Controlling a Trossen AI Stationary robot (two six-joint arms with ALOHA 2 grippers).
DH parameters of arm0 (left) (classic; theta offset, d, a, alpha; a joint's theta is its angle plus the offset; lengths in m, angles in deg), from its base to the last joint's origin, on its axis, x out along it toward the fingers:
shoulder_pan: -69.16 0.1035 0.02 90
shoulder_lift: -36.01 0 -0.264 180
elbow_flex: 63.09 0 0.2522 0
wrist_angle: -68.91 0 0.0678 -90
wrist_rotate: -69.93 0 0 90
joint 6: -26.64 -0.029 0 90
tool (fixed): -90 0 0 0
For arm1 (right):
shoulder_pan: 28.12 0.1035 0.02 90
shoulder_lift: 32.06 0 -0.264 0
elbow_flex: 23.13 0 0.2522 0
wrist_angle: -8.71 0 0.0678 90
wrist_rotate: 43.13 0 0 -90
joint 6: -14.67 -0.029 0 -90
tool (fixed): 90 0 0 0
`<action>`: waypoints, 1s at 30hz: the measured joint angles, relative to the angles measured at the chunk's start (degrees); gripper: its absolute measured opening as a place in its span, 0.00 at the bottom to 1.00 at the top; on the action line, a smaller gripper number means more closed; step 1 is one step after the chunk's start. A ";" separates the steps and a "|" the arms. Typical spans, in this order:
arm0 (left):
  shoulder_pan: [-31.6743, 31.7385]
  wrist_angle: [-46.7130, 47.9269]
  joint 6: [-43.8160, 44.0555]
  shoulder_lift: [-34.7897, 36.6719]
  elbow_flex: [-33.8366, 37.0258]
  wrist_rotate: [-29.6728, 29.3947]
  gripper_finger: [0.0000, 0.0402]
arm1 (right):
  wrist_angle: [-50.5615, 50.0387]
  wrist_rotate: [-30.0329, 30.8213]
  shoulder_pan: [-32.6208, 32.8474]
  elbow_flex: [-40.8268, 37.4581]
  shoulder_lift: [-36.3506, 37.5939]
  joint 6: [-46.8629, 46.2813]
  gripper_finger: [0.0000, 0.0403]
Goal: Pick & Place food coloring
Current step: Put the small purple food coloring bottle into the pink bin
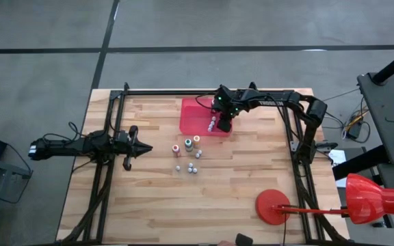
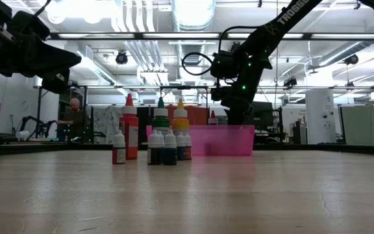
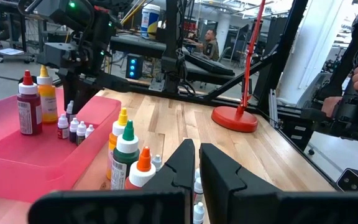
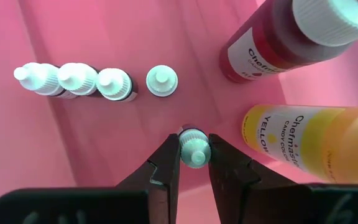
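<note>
My right gripper (image 1: 222, 125) reaches down into the pink tray (image 1: 193, 113) and is shut on a small white-capped food coloring bottle (image 4: 194, 152). Several more small bottles (image 4: 115, 84) stand in a row on the tray floor, beside a tall red bottle (image 4: 272, 43) and a yellow one (image 4: 309, 137). On the table in front of the tray stand three taller bottles (image 1: 188, 144) and several small ones (image 1: 191, 167). My left gripper (image 1: 148, 148) waits shut, left of that group, touching nothing. My right gripper pinches the small bottle by its white cap (image 4: 194, 157) between its two fingertips (image 4: 169, 152), coming from above and pointing down. The bottle stands upright under the fingers. Whether its bottom rests on the tray floor, I cannot tell.
A red round-based stand (image 1: 273, 205) sits near the table's right near corner. Dark frame rails (image 1: 115, 116) run along the left, far and right sides. Bare wood lies near the front edge. A person's hands (image 3: 353, 87) show beyond the table.
</note>
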 joint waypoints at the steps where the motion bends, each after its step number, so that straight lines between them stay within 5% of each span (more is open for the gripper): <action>1: 0.00 0.00 -0.01 0.00 0.01 0.01 0.00 | 0.02 0.02 0.00 -0.04 0.00 0.08 0.15; 17: 0.00 0.00 -0.02 0.00 0.00 0.00 0.00 | 0.22 0.02 0.00 -0.20 0.00 0.17 0.27; 30: -0.01 0.00 -0.01 0.00 0.01 0.01 0.00 | 0.05 0.00 0.00 -0.20 0.07 -0.04 0.27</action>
